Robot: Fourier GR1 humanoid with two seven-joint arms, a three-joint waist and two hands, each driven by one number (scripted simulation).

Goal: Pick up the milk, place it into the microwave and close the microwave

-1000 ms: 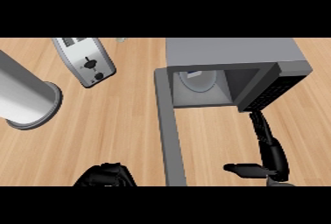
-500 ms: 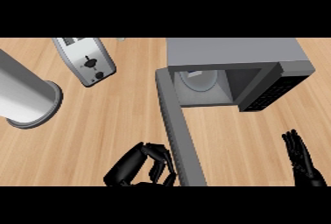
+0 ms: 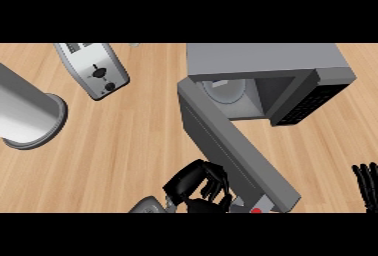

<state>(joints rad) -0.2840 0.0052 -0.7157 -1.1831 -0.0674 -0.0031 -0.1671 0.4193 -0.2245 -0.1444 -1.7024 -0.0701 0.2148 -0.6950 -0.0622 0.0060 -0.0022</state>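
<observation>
Two hands show against the microwave [image 3: 266, 65], which stands with its door [image 3: 236, 150] swung out toward the viewer. The left hand [image 3: 198, 187] sits just at the door's outer face, near its free end, fingers curled and holding nothing visible. The right hand [image 3: 366, 180] rests at the frame's right edge, well to the right of the door, fingers straight and apart.

Inside the microwave's cavity a pale rounded shape [image 3: 225, 92] shows; it may be the milk or only the turntable, and I cannot tell which. No milk carton stands anywhere else on the wooden counter [image 3: 125, 145], so judging by that, the placing looks done and the closing step is in hand.

If the door is what must be handled now, it should behave as a stiff, hinged panel: light to swing, smooth-faced and likely slippery to fingertips. A push with the knuckles or finger backs low on the outer face, near the free end, would probably carry it best.

Left of the microwave lie a toaster [image 3: 92, 70] and a grey cylinder [image 3: 26, 117].
</observation>
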